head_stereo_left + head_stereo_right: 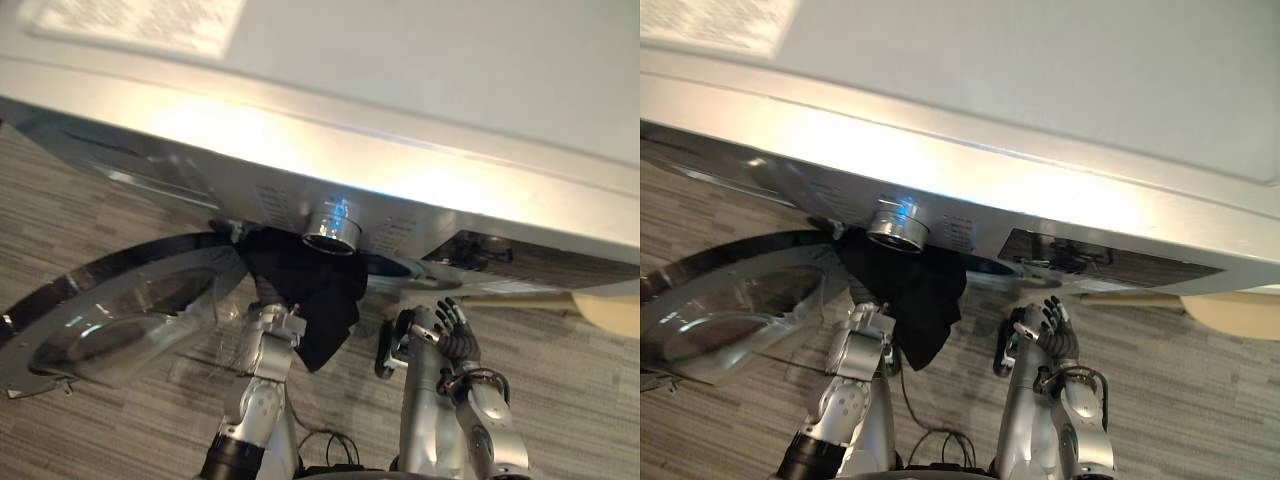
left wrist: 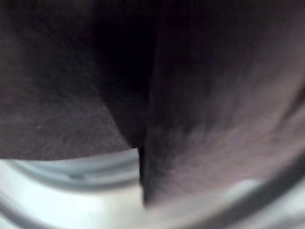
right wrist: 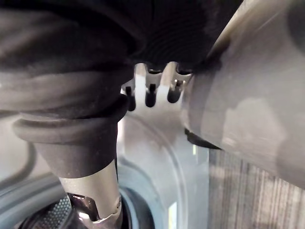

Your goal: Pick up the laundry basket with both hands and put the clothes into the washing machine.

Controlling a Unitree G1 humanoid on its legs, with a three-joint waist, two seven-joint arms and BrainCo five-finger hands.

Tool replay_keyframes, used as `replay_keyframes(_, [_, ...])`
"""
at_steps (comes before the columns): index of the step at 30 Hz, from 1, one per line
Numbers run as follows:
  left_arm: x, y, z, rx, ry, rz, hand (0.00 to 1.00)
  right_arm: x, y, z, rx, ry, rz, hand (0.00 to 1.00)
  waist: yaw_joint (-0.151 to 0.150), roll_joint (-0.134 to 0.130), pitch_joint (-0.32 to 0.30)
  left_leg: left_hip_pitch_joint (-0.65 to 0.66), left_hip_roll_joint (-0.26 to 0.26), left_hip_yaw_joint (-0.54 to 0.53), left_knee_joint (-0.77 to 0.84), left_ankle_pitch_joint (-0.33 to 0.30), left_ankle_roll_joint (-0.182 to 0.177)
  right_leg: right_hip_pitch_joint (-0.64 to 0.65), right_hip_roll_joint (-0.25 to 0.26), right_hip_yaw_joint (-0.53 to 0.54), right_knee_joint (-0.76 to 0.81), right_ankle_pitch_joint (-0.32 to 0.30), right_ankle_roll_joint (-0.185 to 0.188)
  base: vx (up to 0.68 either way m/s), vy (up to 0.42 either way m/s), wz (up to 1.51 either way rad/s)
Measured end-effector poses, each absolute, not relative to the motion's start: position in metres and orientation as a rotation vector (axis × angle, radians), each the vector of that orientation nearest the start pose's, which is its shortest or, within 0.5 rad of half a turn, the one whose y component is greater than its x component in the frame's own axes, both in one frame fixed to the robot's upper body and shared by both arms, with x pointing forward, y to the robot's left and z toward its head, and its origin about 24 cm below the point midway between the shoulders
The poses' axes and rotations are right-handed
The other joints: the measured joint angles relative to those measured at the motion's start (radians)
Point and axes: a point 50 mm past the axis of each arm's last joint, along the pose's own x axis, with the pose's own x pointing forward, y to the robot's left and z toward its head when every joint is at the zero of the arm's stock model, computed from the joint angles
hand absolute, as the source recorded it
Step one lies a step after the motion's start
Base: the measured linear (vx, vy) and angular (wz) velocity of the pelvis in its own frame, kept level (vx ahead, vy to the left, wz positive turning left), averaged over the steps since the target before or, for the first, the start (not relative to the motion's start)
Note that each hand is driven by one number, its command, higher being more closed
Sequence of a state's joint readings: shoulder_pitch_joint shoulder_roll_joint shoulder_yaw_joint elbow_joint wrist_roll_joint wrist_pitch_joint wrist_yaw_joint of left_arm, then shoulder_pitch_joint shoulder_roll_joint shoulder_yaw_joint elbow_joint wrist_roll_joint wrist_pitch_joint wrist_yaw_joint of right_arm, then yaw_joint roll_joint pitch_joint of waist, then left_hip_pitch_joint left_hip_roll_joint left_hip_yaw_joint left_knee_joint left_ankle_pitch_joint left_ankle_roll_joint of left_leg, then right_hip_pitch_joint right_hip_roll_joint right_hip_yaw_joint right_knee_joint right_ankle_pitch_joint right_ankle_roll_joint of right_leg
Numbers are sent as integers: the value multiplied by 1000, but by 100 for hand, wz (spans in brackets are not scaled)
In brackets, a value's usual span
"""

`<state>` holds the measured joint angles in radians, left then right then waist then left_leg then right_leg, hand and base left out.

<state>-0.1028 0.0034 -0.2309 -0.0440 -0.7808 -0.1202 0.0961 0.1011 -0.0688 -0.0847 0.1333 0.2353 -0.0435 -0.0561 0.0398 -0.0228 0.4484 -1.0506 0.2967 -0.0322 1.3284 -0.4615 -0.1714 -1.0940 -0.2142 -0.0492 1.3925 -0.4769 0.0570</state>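
At washer rim [image 2: 71,183], left wrist view: black cloth [image 2: 214,119] hangs.

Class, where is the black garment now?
Eye views: the black garment hangs at the washer's opening below its knob, between the open door and the right hand.

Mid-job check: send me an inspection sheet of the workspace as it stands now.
surface: grey striped carpet.
job's things: washing machine, door open on the robot's left; black garment hanging at the machine's front below the knob.
clutter: nothing seen.
robot hands: left robot hand buried under the garment; right robot hand open, holding nothing, below the front panel.
cables: black cables between the robot's arms.
surroundings: pale rounded object on the floor at the right.
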Motion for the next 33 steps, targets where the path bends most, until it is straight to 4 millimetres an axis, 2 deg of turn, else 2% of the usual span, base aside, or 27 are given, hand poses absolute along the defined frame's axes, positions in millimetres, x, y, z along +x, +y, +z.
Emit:
replay_keyframes(4, [299, 87, 94, -714, -107, -175, 100, 241, -199, 13, 172, 78, -236, 0, -20, -4, 30, -131, 10, -19, 77, -8, -1, -134, 21, 21, 62, 2, -3, -16, -27, -14])
replay_keyframes(6, [322, 88, 110, -675, -132, -171, 100, 252, -200, 29, 182, 13, -243, 0, -35, -20, 57, -185, 22, -19, 115, -21, 0, -197, 37, 32, 88, 10, -12, -7, -14, -24])
replay_keyframes(10, [349, 106, 141, -645, -204, -114, 100, 262, -202, 45, 205, -55, -254, 0, -61, -37, 79, -271, 39, -19, 154, -32, 6, -292, 60, 47, 111, 23, -10, 4, -23, -18])
replay_keyframes(14, [363, 132, 166, -675, -261, -25, 100, 264, -203, 44, 232, -54, -270, 0, -77, -36, 77, -288, 55, -18, 178, -46, 6, -315, 76, 56, 119, 24, 0, -9, -22, -16])
replay_keyframes(16, [372, 142, 207, -688, -355, -10, 100, 262, -202, 41, 231, -43, -268, 0, -81, -40, 70, -308, 56, -19, 176, -51, 6, -333, 86, 59, 115, 24, 0, -48, -39, -7])
replay_keyframes(17, [376, 157, 236, -655, -434, 7, 100, 260, -200, 39, 244, -36, -262, 0, -80, -44, 62, -317, 60, -18, 174, -51, 6, -343, 101, 64, 108, 24, -1, -52, -39, -19])
replay_keyframes(18, [375, 168, 251, -636, -481, 16, 100, 259, -198, 38, 259, -34, -262, 0, -80, -46, 56, -324, 65, -19, 173, -51, 6, -350, 109, 64, 101, 24, -1, -41, -14, -31])
replay_keyframes(19, [371, 191, 280, -636, -579, 45, 100, 255, -198, 34, 294, -34, -270, 0, -86, -48, 43, -340, 69, -21, 168, -51, 6, -366, 112, 65, 89, 25, -1, -28, 15, -29])
replay_keyframes(20, [367, 198, 300, -642, -641, 51, 100, 252, -198, 32, 312, -37, -278, 0, -92, -48, 38, -352, 68, -22, 162, -51, 6, -369, 111, 57, 75, 26, 2, -18, 26, -24])
replay_keyframes(22, [365, 195, 315, -666, -686, 38, 100, 251, -195, 29, 322, -30, -274, 0, -106, -54, 33, -357, 67, -21, 152, -50, 6, -371, 108, 54, 62, 27, 4, -4, 9, -5])
replay_keyframes(24, [357, 197, 347, -671, -776, 33, 100, 245, -193, 24, 341, -17, -282, 0, -121, -62, 24, -368, 67, -20, 147, -49, 5, -377, 108, 53, 58, 28, 5, 28, -29, 6])
replay_keyframes(28, [350, 202, 357, -698, -844, 84, 100, 241, -194, 13, 365, 25, -288, 0, -135, -80, -2, -377, 66, -25, 149, -45, -1, -395, 108, 54, 69, 28, 5, 44, -32, 4])
replay_keyframes(33, [347, 201, 361, -729, -876, 139, 100, 218, -203, -6, 350, 107, -324, 0, -135, -82, -45, -415, 65, -46, 195, -43, -3, -436, 108, 59, 132, 25, -5, 58, -49, 8])
